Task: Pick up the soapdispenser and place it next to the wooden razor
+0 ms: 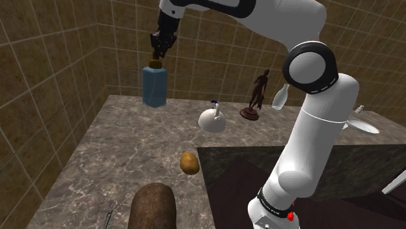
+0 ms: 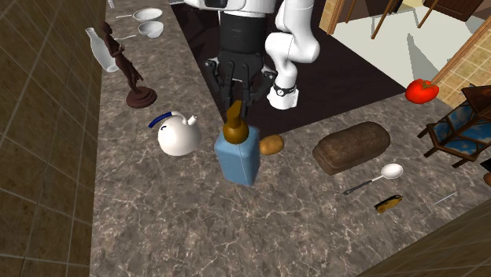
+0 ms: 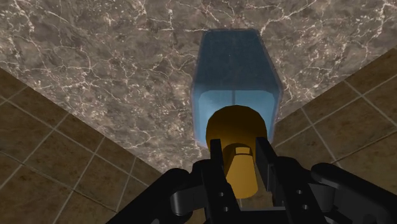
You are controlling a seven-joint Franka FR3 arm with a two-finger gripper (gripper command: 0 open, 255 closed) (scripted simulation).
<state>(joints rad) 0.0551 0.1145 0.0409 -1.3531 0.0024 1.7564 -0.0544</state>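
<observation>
Evidently for carrying, the claw was clamped on the soap dispenser's pump, holding it aloft, far from the razor.

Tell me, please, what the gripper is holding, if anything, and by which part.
The gripper holds the blue soap dispenser by its brown pump top.

I see the gripper pointing down, fingers clamped on the brown pump of the blue soap dispenser, whose body sits directly below them. A white teapot stands near the fingers on one side and a potato on the other. Past the potato, well apart from the fingers, lie a bread loaf, a spoon and the wooden razor.
</observation>
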